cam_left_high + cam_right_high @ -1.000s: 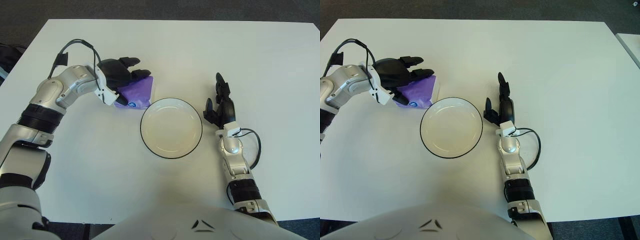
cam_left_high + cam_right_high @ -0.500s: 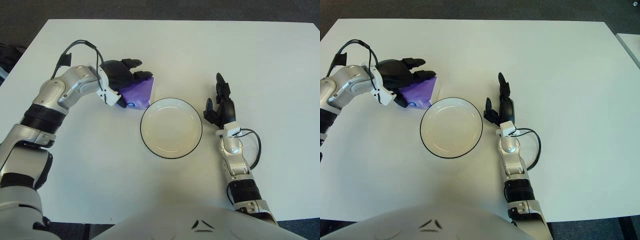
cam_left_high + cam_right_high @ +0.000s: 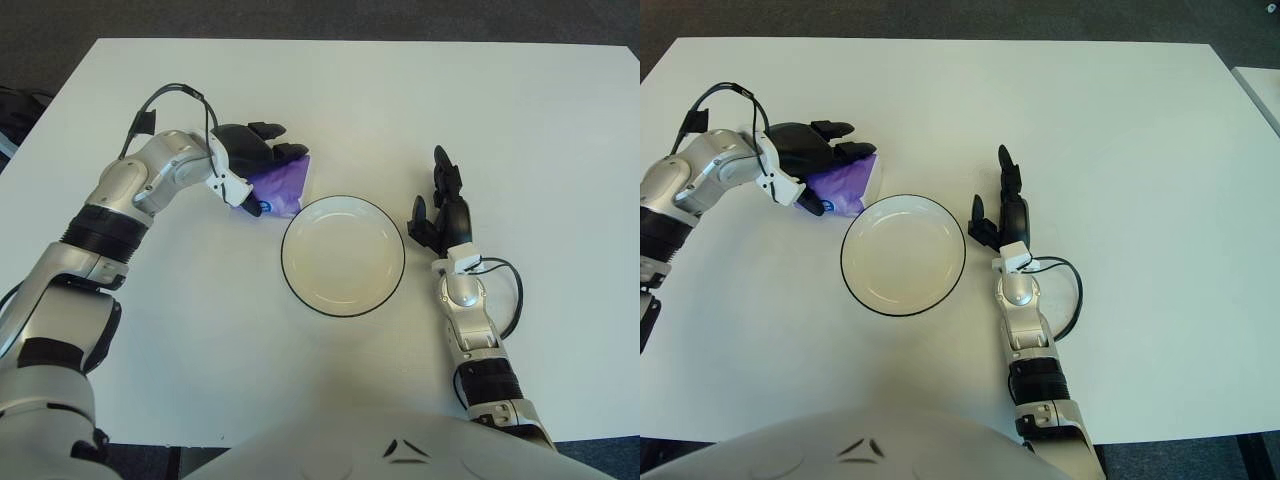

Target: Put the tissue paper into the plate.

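Observation:
The purple tissue pack (image 3: 283,187) lies on the white table just up and left of the plate (image 3: 284,262), a white round plate with a dark rim, which holds nothing. My left hand (image 3: 268,172) is over the pack, with black fingers (image 3: 272,130) across its far edge and the thumb at its near edge, but it does not yet clasp the pack. The pack still rests on the table. My right hand (image 3: 441,207) lies idle on the table right of the plate, fingers relaxed and pointing away.
The white table (image 3: 400,100) reaches to dark floor at the far edge and sides. A black cable (image 3: 508,290) loops beside my right forearm.
My left hand has shifted slightly right and lower. The pack, the plate and my right hand have stayed in place.

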`<state>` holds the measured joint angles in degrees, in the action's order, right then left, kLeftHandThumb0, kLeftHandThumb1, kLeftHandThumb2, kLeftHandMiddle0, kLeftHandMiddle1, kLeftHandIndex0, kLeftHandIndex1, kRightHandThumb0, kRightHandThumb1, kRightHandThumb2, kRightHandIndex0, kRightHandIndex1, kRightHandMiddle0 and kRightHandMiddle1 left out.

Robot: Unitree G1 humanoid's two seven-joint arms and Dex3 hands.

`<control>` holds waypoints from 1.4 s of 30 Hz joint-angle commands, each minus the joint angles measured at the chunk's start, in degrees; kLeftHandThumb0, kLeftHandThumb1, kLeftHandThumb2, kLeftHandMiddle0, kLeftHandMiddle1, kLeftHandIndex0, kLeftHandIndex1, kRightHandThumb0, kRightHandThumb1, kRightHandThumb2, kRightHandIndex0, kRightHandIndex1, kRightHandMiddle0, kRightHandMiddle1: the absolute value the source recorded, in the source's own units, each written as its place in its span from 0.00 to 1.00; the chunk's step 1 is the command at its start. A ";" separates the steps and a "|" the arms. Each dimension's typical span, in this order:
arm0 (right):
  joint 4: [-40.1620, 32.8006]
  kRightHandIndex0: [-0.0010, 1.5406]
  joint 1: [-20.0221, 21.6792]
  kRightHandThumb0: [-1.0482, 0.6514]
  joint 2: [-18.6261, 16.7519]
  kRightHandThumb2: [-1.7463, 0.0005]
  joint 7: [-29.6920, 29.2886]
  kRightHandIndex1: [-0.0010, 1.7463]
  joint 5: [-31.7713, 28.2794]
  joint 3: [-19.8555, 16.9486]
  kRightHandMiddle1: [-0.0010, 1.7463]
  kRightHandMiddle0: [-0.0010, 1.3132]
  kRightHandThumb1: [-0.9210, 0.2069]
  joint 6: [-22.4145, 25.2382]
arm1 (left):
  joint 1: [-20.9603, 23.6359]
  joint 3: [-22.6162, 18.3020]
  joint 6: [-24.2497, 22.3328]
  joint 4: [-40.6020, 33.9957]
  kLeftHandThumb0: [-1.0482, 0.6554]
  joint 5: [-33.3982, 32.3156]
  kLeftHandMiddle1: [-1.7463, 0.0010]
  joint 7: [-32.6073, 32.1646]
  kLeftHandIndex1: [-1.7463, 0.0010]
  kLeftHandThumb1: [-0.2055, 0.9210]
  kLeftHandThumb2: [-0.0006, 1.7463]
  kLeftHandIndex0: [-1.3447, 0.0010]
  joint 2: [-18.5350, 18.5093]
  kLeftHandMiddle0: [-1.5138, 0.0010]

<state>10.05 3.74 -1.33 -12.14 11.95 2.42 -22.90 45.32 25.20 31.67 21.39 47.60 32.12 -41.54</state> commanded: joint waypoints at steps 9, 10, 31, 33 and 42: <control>1.92 0.02 -3.37 0.15 -0.35 0.48 -0.51 0.00 0.24 0.06 0.09 0.00 0.00 2.22 | -0.05 3.15 -3.47 5.39 0.00 1.69 1.00 0.08 1.00 1.00 0.20 1.00 1.90 1.00; 1.93 0.02 -3.37 0.15 -0.36 0.48 -0.55 0.00 0.23 0.07 0.09 0.00 0.00 2.22 | -0.04 3.25 -3.62 5.62 0.00 1.58 1.00 0.10 1.00 1.00 0.20 1.00 2.02 1.00; 1.84 0.03 -3.54 0.15 -0.39 0.48 -0.65 0.00 0.10 -0.01 0.10 0.00 0.00 2.08 | 0.56 5.67 -3.78 8.71 0.00 1.66 1.00 -2.13 1.00 1.00 0.26 1.00 3.04 1.00; 1.76 0.03 -3.58 0.15 -0.39 0.48 -0.64 0.00 0.09 -0.02 0.10 0.00 0.00 2.11 | 0.60 5.85 -3.85 8.80 0.00 1.68 1.00 -2.24 1.00 1.00 0.26 1.00 3.05 1.00; 1.63 0.03 -3.61 0.15 -0.49 0.48 -0.69 0.00 -0.18 -0.23 0.10 0.00 0.00 2.12 | 0.97 6.74 -3.20 10.09 0.05 2.46 0.95 -5.51 0.99 1.00 0.19 0.99 2.99 0.90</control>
<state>9.59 3.33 -1.66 -12.72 12.10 2.41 -22.68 48.78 29.58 28.13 29.36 47.76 26.60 -38.99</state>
